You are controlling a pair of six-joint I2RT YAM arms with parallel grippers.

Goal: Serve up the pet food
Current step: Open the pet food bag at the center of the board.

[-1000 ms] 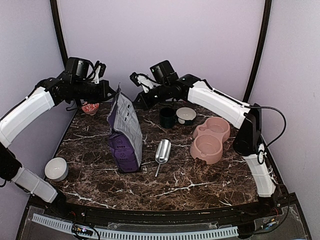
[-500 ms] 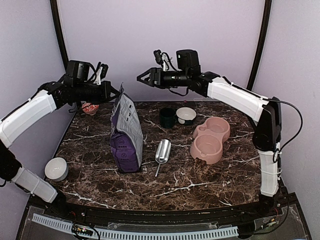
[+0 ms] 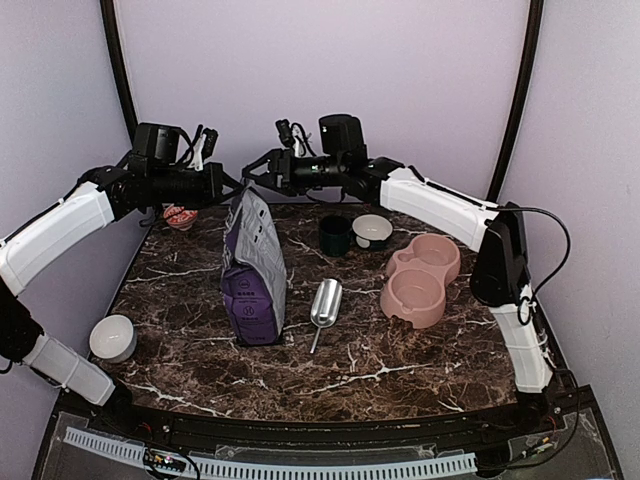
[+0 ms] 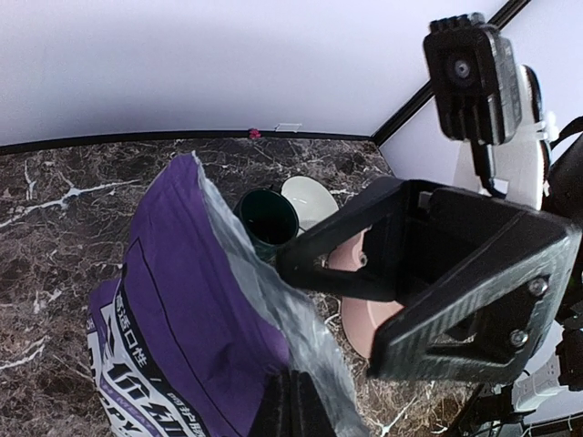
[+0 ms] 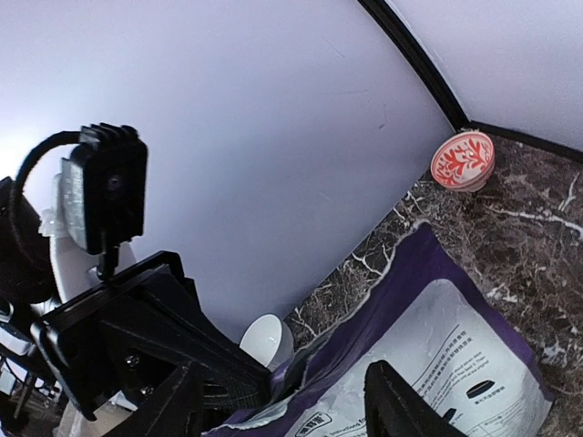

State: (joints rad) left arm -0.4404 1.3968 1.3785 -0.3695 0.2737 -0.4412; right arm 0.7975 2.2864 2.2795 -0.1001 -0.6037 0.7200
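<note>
Purple-and-grey bag upright, centre-left of counter. Left gripper clamped on bag's top edge, upper left of centre. In left wrist view, fingers pinched together on clear seam. Right gripper just above bag top, jaws spread wide, nothing held. In right wrist view, fingers stand either side of bag top. Pet food hidden; cannot tell where. Metal scoop flat at centre, just right of bag. Pink double bowl further right.

Narrow bare tabletop between bag and scoop
</note>
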